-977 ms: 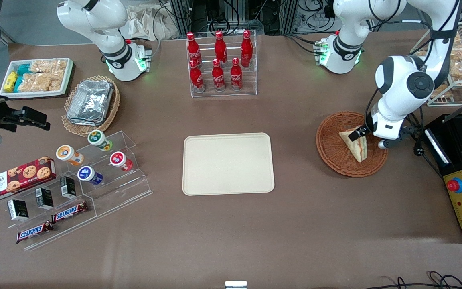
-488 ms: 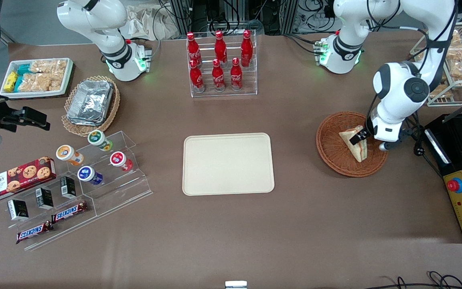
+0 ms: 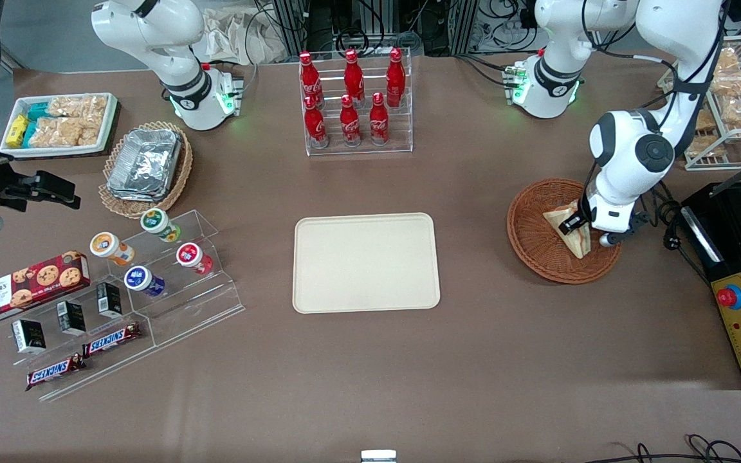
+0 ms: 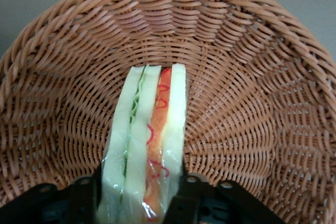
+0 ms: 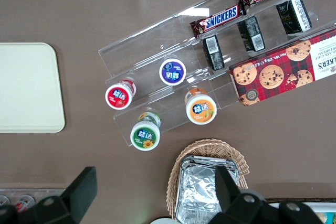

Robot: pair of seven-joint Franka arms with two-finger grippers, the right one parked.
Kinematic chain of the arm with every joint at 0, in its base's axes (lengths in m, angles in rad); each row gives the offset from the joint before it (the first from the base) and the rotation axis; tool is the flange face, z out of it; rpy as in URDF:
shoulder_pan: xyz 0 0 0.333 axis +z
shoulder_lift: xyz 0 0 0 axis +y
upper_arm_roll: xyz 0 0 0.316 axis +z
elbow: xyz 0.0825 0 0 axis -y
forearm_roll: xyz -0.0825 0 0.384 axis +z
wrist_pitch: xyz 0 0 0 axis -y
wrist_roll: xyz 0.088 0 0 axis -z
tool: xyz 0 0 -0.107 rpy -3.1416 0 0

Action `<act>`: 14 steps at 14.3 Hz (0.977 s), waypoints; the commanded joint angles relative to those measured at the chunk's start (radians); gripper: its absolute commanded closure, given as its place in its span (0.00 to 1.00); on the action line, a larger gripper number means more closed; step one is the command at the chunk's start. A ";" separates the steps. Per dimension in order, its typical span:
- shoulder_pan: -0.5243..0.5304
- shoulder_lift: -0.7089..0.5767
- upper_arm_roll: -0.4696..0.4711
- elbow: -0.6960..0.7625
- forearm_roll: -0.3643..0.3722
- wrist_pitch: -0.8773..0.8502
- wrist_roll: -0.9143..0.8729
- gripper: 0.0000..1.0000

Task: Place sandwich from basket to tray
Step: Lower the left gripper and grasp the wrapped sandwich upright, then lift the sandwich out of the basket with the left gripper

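Note:
The sandwich (image 3: 575,243) lies in the reddish-brown wicker basket (image 3: 531,247) toward the working arm's end of the table. My left gripper (image 3: 572,222) is down in the basket on the sandwich. In the left wrist view the sandwich (image 4: 149,129) shows its cut edge with green and orange-red layers, and the gripper (image 4: 139,195) has one black finger pressed on each bread face over the basket's weave (image 4: 252,103). The cream tray (image 3: 365,262) sits bare at the table's middle; a corner of this tray (image 5: 26,87) also appears in the right wrist view.
A rack of red cola bottles (image 3: 352,103) stands farther from the front camera than the tray. A black control box (image 3: 740,308) and a wire shelf of snack bags (image 3: 734,103) sit beside the basket. Acrylic steps with cups and chocolate bars (image 3: 139,289) lie toward the parked arm's end.
The left arm's wrist has swung and lowered over the basket, and the gripper has come down onto the sandwich. The sandwich stays in the basket.

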 commanded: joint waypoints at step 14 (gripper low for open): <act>-0.031 -0.103 -0.196 0.951 0.018 -1.197 0.272 1.00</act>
